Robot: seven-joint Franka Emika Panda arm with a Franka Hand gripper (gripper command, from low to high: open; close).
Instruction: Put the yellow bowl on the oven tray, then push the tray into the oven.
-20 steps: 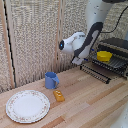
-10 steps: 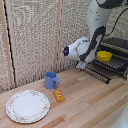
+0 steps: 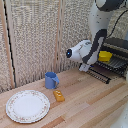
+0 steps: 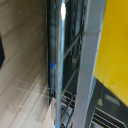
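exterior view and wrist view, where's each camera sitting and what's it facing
Exterior view: off the arm, facing the wooden table, with the white arm and its pincer by the baking sheet.
Wrist view: on the wrist, close on the sheet's edge; a blue-marked fingertip shows.
Shared: baking sheet, yellow dish.

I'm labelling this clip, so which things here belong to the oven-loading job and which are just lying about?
In the job:
- yellow dish, sitting on the tray
- baking sheet
- oven
- grabber, down at the tray's front edge

Lying about:
- blue mug
- small orange-yellow block
- white patterned plate
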